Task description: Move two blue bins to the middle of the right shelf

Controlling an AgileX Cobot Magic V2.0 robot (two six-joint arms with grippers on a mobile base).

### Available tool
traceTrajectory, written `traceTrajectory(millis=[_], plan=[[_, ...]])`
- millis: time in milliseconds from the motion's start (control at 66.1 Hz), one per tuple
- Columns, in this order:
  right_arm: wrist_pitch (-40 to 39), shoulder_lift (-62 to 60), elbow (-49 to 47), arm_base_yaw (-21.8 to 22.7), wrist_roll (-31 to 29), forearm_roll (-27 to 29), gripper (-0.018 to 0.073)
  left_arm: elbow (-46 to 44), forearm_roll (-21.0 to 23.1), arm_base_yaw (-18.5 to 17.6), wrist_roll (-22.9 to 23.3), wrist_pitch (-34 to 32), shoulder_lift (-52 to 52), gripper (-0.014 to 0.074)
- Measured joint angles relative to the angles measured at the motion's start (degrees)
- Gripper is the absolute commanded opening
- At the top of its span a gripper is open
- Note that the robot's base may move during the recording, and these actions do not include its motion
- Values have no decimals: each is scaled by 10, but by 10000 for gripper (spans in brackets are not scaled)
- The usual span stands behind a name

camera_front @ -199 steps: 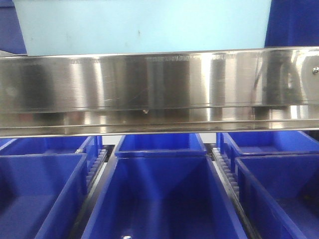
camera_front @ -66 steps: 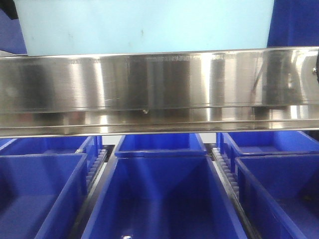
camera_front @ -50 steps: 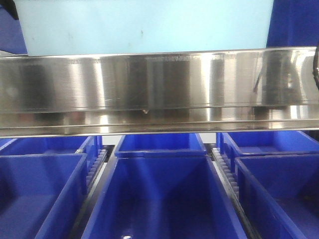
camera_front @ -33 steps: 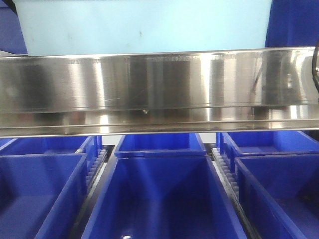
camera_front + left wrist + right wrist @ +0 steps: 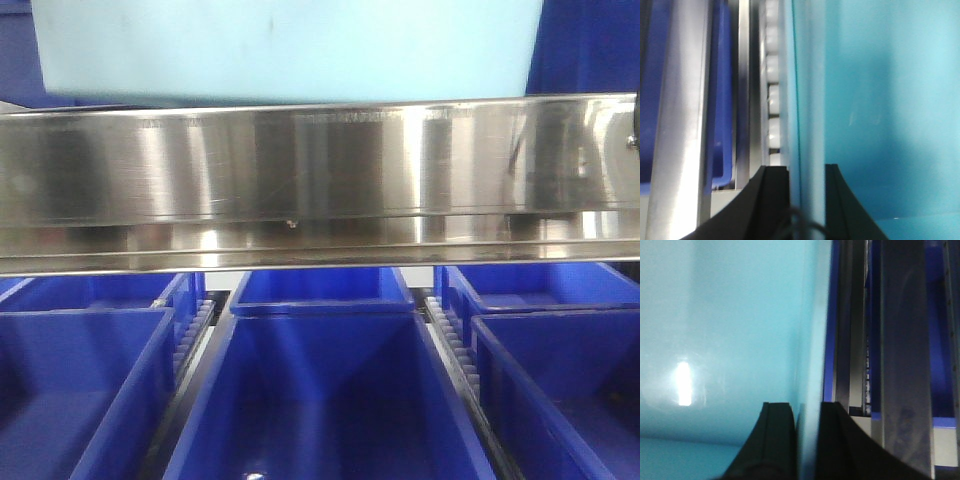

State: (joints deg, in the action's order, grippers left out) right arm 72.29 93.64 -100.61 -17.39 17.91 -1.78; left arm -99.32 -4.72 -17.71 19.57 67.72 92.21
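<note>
One pale light-blue bin (image 5: 290, 50) fills the top of the front view, just behind and above the shiny steel front rail (image 5: 320, 170) of the shelf tier. My left gripper (image 5: 807, 172) is shut on the bin's left wall (image 5: 807, 100), one black finger (image 5: 774, 200) outside and the other inside. My right gripper (image 5: 807, 410) is shut on the right wall (image 5: 812, 330) in the same way. The bin's inside (image 5: 730, 330) shows pale cyan. Neither gripper shows in the front view.
Several dark royal-blue crates (image 5: 320, 400) sit on the tier below the rail, with white roller tracks (image 5: 455, 340) between them. White rollers (image 5: 774, 100) and steel bars (image 5: 900, 340) run close beside the bin's walls.
The pale bin's lower edge has risen a little above the rail, leaving a dark gap at its left. Both grippers stay clamped on its walls.
</note>
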Motion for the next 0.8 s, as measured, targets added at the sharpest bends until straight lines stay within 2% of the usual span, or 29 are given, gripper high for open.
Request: traceTrajectory(millis=[212, 454, 802], plan=[[-5, -10, -93, 0, -10, -29, -166, -45, 0, 0, -7, -49, -17, -111], [-67, -12, -164, 0, -32, -52, -166, -97, -23, 0, -12, -135, -21, -111], [-94, -13, -172, 0, -35, -53, -166, -103, -29, 0, -13, -147, -24, -111]])
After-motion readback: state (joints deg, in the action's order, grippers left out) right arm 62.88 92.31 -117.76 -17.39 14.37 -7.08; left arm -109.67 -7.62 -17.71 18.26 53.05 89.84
